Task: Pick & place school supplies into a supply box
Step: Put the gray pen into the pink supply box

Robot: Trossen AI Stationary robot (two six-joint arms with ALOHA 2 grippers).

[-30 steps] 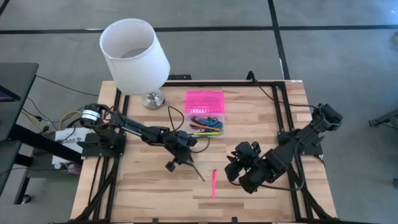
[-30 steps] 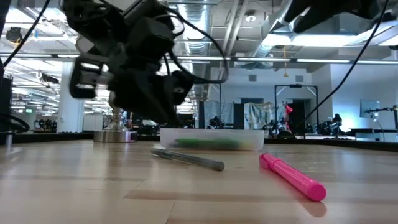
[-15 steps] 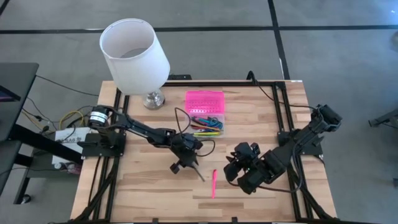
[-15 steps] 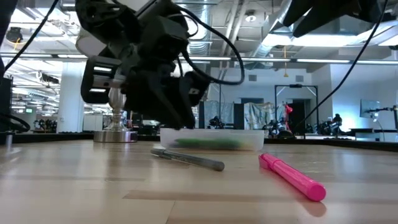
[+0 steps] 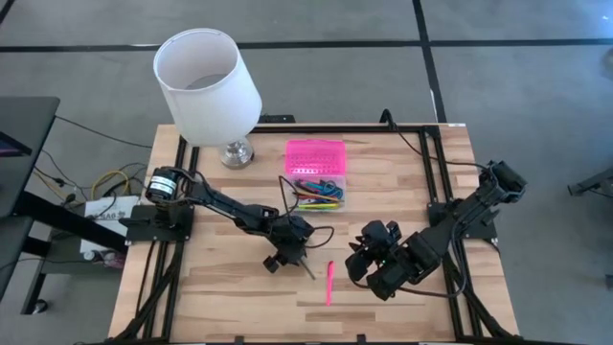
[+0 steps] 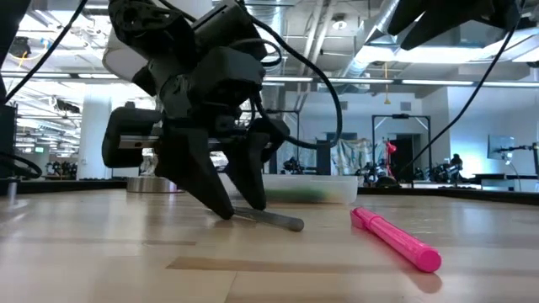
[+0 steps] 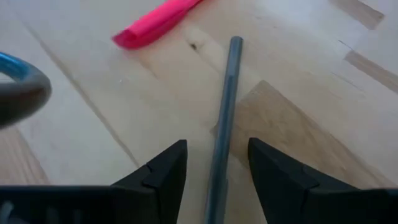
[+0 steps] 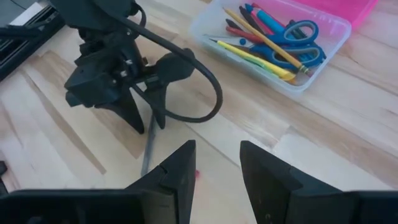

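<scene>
A grey pen [image 5: 306, 265] lies flat on the wooden table, near its middle. My left gripper [image 5: 295, 254] is open and slants down over the pen's far end, one finger on each side of it [image 7: 217, 174]; a gap shows between each finger and the pen. A pink marker [image 5: 329, 283] lies just beyond, toward the near edge. The supply box [image 5: 321, 192] stands open behind them, its pink lid [image 5: 314, 153] laid back, with pens and blue-handled scissors [image 8: 298, 34] inside. My right gripper [image 5: 362, 264] hangs open above the table, right of the marker.
A white lamp [image 5: 206, 86] stands at the far left of the table on a metal foot [image 5: 237, 153]. Black frame rails run along the table's left and right sides. Bare wood lies along the near edge, left of the pink marker.
My left gripper has gone down and toward the table's right and near edges, to the grey pen. It has opened, and its fingers now stand on either side of the pen. The pen, the marker and my right gripper have kept still.
</scene>
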